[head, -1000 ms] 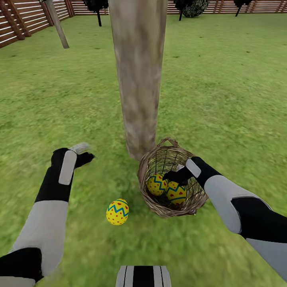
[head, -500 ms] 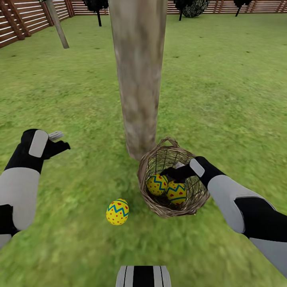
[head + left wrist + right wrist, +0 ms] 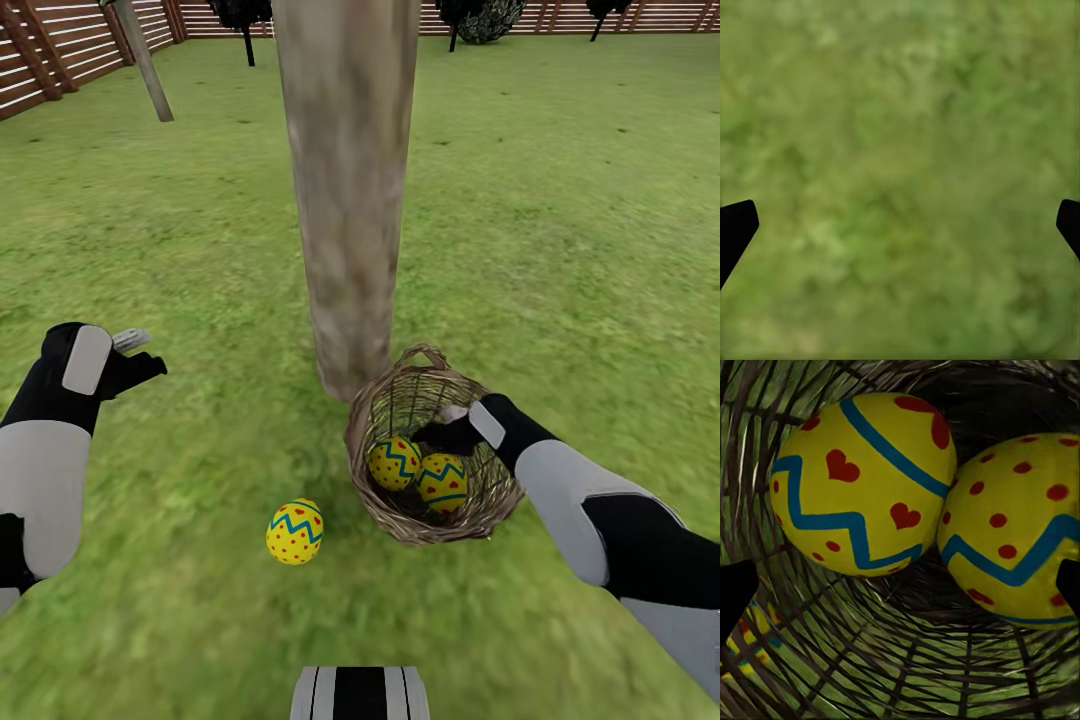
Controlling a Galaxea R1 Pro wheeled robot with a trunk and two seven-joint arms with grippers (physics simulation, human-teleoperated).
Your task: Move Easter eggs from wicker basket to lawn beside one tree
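Left arm's jaws (image 3: 135,352) now farther out over lawn (image 3: 560,220) — spread, empty; right arm's jaws (image 3: 440,425) — spread inside basket rim (image 3: 400,530)

Left arm out to left side, forearm raised, wrist angled forward; left gripper (image 3: 135,352) hangs in air, holding nothing, fingertips spread wide at edges of left wrist view. Right arm extends forward and inward, wrist bent down; right gripper (image 3: 440,428) pointing downward, fingertips wide apart at right wrist view's edges, grasping nothing.
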